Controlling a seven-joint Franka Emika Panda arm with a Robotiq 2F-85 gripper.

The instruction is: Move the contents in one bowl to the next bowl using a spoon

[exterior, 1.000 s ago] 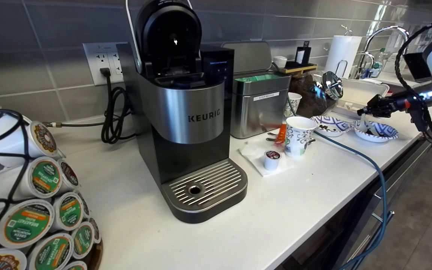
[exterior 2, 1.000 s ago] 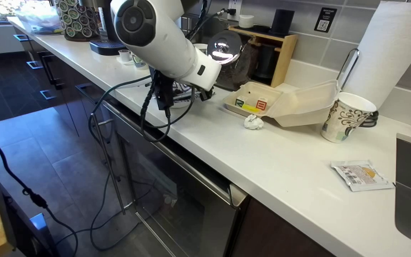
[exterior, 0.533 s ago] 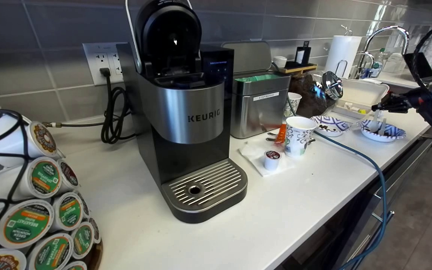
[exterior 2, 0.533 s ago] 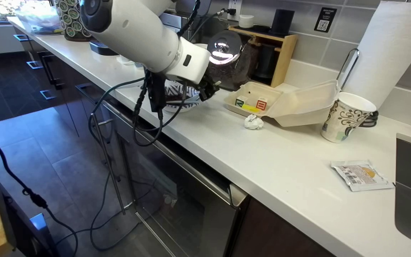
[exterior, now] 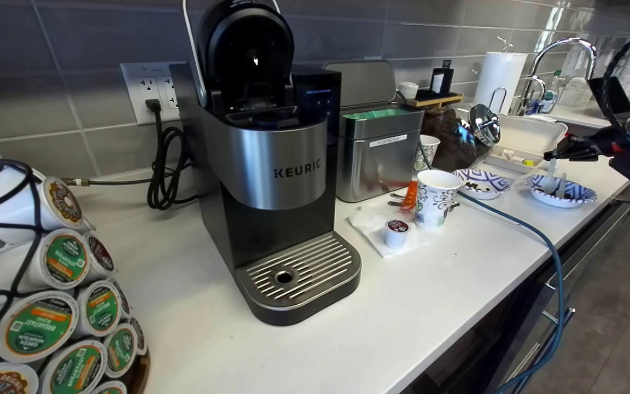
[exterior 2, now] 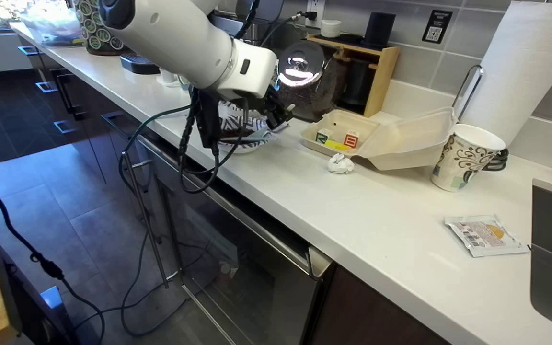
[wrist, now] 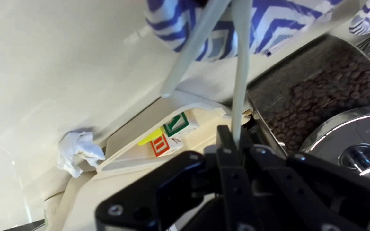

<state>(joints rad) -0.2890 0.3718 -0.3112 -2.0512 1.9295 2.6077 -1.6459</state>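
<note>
Two paper bowls with blue zigzag patterns stand side by side on the counter. The bowl nearer the coffee maker (exterior: 483,185) shows a few dark bits. Dark contents also lie in the bowl under my gripper (exterior: 580,194). My gripper (wrist: 235,141) is shut on the handle of a pale plastic spoon (wrist: 242,61), which points down into that bowl in an exterior view; the spoon's head is out of frame in the wrist view. A second pale utensil (wrist: 189,54) leans loose over the same bowl's rim. The robot arm (exterior 2: 199,48) partly covers the bowls in an exterior view.
A takeout box (exterior 2: 348,129) and a crumpled napkin (exterior 2: 340,164) lie beside the bowls. A jar of coffee beans (wrist: 320,93) stands behind. A paper cup (exterior: 436,197) and blue cable (exterior: 534,224) are near the bowl nearer the coffee maker. The counter's front edge runs close by.
My gripper, still holding the spoon, has moved away from the coffee maker and a little up. The bowl beneath has slid the same way, widening the gap between the bowls.
</note>
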